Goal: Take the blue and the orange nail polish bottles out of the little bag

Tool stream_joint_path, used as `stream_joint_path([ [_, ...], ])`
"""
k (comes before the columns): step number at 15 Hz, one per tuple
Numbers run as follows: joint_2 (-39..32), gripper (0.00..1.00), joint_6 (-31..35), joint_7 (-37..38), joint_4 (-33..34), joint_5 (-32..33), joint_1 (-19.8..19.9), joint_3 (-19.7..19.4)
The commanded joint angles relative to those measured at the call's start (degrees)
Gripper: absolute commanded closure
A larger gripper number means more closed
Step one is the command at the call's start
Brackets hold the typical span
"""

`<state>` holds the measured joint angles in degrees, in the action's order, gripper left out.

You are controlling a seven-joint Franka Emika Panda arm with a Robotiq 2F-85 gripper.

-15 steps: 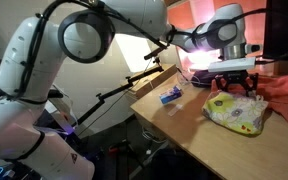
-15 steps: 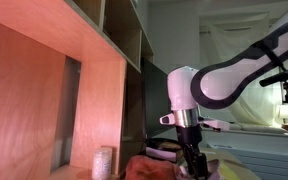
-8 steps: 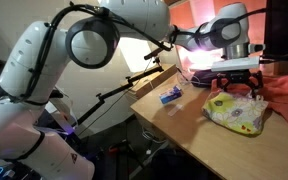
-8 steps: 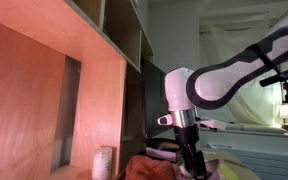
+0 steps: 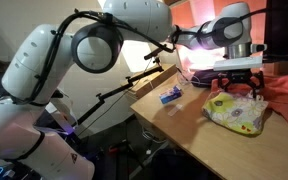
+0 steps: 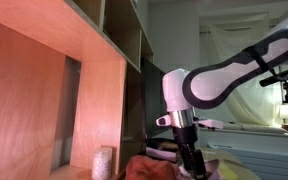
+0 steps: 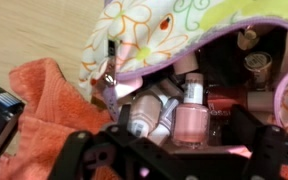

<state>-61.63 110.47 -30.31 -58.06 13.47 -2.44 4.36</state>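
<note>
The gripper (image 5: pixel 240 88), jaws apart and empty, hangs just above the little bag (image 5: pixel 236 115), which lies in from the tabletop (image 5: pixel 187 118) edge against the orange cloth (image 5: pixel 284 100), its open mouth showing bottles (image 7: pixel 192 115) directly below.

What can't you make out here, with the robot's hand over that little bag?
- Wrist view: bottles crowd the little bag; blur and the bag's flap hide whether a blue or orange one is inside.
- Exterior view: the blue thing on the table is too small to identify.
- Exterior view: the hand and the bag's own side hide its inside.
</note>
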Motion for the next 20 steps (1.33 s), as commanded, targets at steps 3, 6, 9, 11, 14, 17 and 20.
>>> stream_joint_path([
  [3,-0.6,0.0,-3.7,-1.3,2.4,-0.8,0.0,0.1],
  [6,-0.6,0.0,-4.2,-1.0,2.4,-0.6,-0.1,-0.1],
  [9,-0.3,0.0,-4.8,-2.8,1.9,-0.4,-0.1,0.3],
  [11,-0.2,0.0,-5.0,-3.6,1.9,-0.3,-0.4,0.1],
  [14,-0.4,0.0,-5.1,-6.7,2.4,-0.8,0.0,0.8],
  [17,-0.5,0.0,-5.4,-10.1,2.5,-1.0,0.2,1.4],
  [20,-0.7,0.0,-5.8,-11.4,2.7,-0.8,-0.3,0.9],
])
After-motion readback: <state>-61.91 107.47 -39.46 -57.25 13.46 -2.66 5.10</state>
